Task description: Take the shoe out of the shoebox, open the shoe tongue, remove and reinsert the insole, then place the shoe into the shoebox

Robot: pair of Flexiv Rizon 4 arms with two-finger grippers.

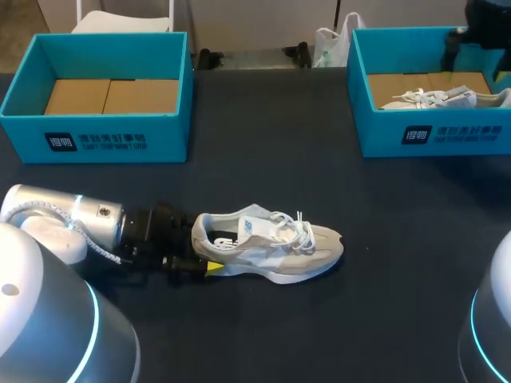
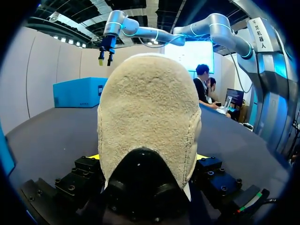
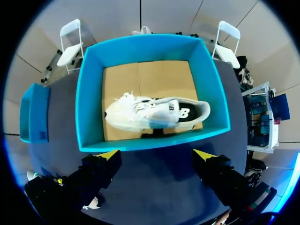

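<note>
Left jaws clamp the shoe at its heel, likely steadying it on the desk; right jaws hang open, empty, above a shoebox.

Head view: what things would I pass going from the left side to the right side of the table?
left shoebox → left end effector → shoe on the table → right shoebox, with a second shoe inside

**Three Views, One Table**

The table is overlooked from high behind the robot. The left wrist view is set low, very near the heel of the shoe, and faced level across the table. The right wrist view is aimed straight down into the right shoebox. Both are also seen in the head view.
</note>
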